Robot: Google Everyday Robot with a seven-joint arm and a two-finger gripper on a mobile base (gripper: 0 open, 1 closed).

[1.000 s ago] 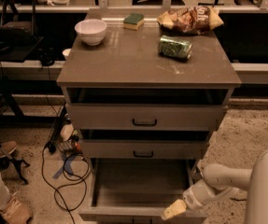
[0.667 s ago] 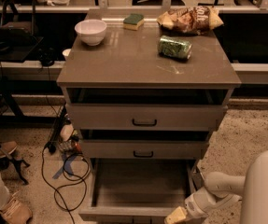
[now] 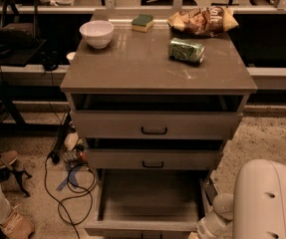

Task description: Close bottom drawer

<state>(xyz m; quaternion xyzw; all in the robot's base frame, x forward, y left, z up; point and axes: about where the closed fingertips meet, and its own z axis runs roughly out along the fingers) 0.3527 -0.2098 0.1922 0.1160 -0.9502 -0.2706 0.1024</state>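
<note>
The bottom drawer (image 3: 150,200) is the lowest of three grey-beige drawers and stands pulled far out, its wide shallow box empty. Its low front panel (image 3: 142,226) lies at the bottom edge of the camera view, and its handle is out of view. My gripper (image 3: 202,231) is at the drawer's front right corner, mostly cut off by the bottom edge. My white arm (image 3: 267,198) fills the lower right corner beside the drawer.
The middle drawer (image 3: 152,159) and top drawer (image 3: 155,125) stand slightly open above. On the cabinet top (image 3: 132,68) are a white bowl (image 3: 97,33), a sponge (image 3: 142,22), a chip bag (image 3: 202,20) and a green can (image 3: 186,50). Cables (image 3: 65,183) lie on the floor at left.
My gripper has moved down and to the right along the drawer's front right corner, and most of it has slid below the view's edge. The drawer looks as far out as before.
</note>
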